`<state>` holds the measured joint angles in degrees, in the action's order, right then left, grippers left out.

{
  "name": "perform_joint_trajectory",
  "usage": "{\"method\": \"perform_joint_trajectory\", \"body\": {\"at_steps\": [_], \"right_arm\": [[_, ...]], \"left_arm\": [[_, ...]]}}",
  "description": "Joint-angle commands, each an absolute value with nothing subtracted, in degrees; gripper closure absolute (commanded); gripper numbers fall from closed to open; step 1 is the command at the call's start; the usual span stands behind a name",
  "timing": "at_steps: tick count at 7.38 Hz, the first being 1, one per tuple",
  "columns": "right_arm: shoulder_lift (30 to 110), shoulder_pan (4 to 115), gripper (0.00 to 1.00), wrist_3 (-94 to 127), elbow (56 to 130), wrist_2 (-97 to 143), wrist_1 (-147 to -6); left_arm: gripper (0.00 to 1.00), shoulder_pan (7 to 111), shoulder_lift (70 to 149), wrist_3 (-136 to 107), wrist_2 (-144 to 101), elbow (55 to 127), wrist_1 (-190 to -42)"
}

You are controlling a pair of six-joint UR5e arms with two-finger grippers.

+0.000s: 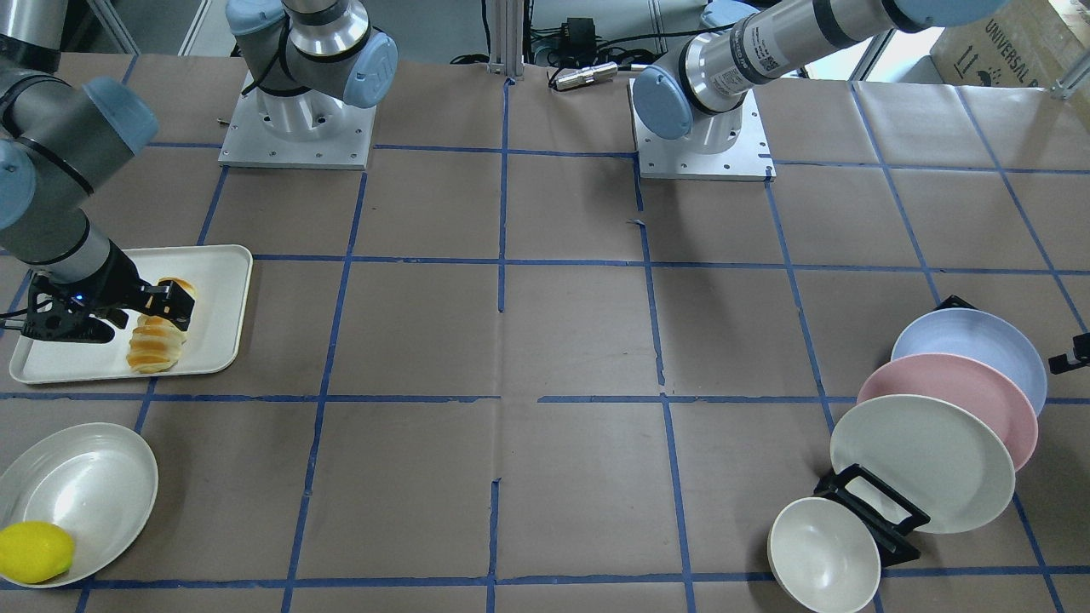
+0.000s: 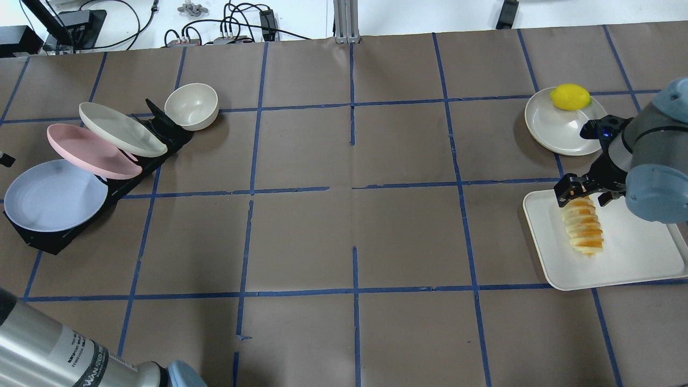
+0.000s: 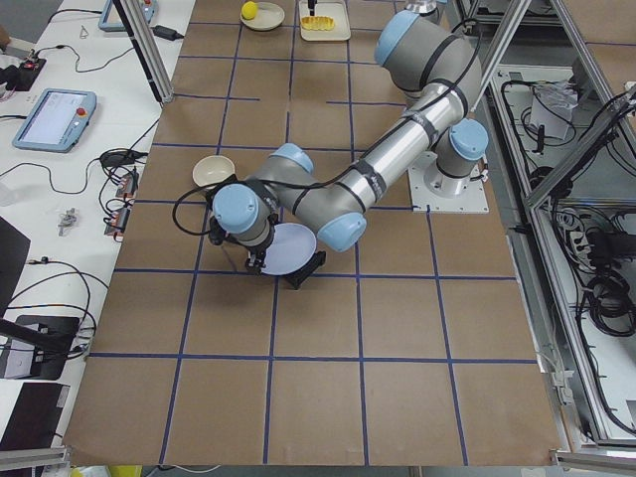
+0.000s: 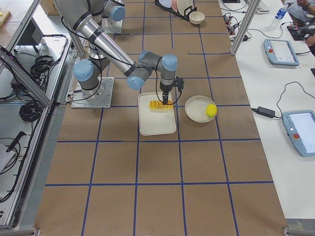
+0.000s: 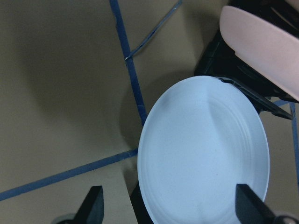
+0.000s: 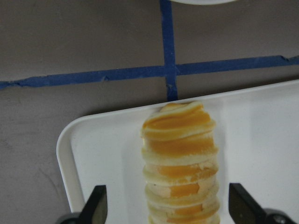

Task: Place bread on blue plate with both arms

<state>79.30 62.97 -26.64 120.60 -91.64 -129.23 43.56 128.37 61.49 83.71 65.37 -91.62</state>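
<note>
The bread [image 1: 156,345] lies on a white tray [image 1: 213,281]; it also shows in the overhead view [image 2: 583,228] and the right wrist view [image 6: 180,158]. My right gripper [image 6: 168,200] is open, its fingers [image 6: 96,205] wide apart on either side of the loaf's far end, as the overhead view [image 2: 583,192] also shows. The blue plate [image 2: 54,196] leans in the end slot of a black rack [image 2: 134,177]. My left gripper [image 5: 169,200] is open, and the blue plate [image 5: 205,154] lies in front of and between its fingers [image 5: 91,207].
A pink plate [image 2: 88,150], a cream plate [image 2: 121,129] and a cream bowl [image 2: 192,105] sit along the same rack. A white plate [image 2: 556,129] holding a lemon [image 2: 570,97] stands just beyond the tray [image 2: 634,258].
</note>
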Motion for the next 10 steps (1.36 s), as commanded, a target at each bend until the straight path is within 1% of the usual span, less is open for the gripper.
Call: {"method": "perform_joint_trajectory", "body": {"at_steps": [1,2,3,4,5,6,7,8,9,10], "right_arm": [[78.7,61.2,0.12,-30.8,123.9,-91.6,-133.3],[78.2,60.2,0.12,-32.9,124.3,-91.7,-133.5],[78.3,59.4,0.12,-34.6,124.4,-92.2,-133.4],[78.2,58.6,0.12,-35.2,124.6,-91.8,-133.2],[78.3,58.5,0.13,-35.1,125.8,-91.6,-133.5],[78.4,58.5,0.16,-35.0,126.6,-91.6,-133.6],[78.5,58.5,0.19,-34.9,126.6,-91.6,-133.7],[78.9,58.5,0.36,-34.6,126.3,-91.6,-133.6],[79.3,58.6,0.84,-34.2,126.1,-92.2,-133.6],[79.2,58.6,0.94,-34.2,126.2,-92.1,-133.6]], "left_arm": [[0.01,43.9,131.9,61.6,83.8,65.6,-91.5],[0.02,43.9,132.1,61.6,84.2,66.2,-91.6],[0.06,44.2,132.2,61.6,85.9,66.2,-91.6],[0.12,44.4,132.3,61.7,85.9,66.7,-91.6],[0.39,44.5,132.1,61.6,86.0,67.0,-91.6],[0.58,44.5,132.2,61.6,86.2,67.2,-91.7],[0.71,44.5,132.2,61.7,86.4,67.2,-91.7],[0.81,44.5,132.2,61.7,86.3,67.0,-91.7],[0.90,44.5,132.1,62.0,86.3,66.7,-91.7],[0.92,44.5,132.0,62.0,86.3,66.3,-91.7]]}}
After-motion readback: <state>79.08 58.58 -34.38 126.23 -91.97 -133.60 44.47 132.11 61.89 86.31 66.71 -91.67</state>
